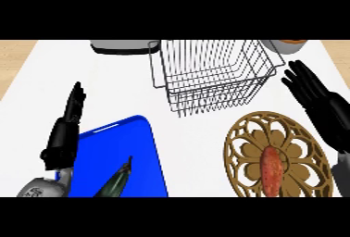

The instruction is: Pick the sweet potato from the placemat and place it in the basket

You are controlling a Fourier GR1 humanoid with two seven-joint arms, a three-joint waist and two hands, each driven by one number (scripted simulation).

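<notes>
Nearest me, the sweet potato point(271, 170) lies lengthwise on the round carved placemat point(239, 139), untouched. It looks stiff, fairly heavy and tapered, best grasped across its thick middle. Both hands, left point(66, 132) and right point(315, 99), have fingers straight and apart. Beyond stands the wire basket point(212, 74). No readable writing anywhere.

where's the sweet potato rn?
In the head view, the sweet potato lies on the round placemat at lower right, below the wire basket and just left of the right hand.
</notes>
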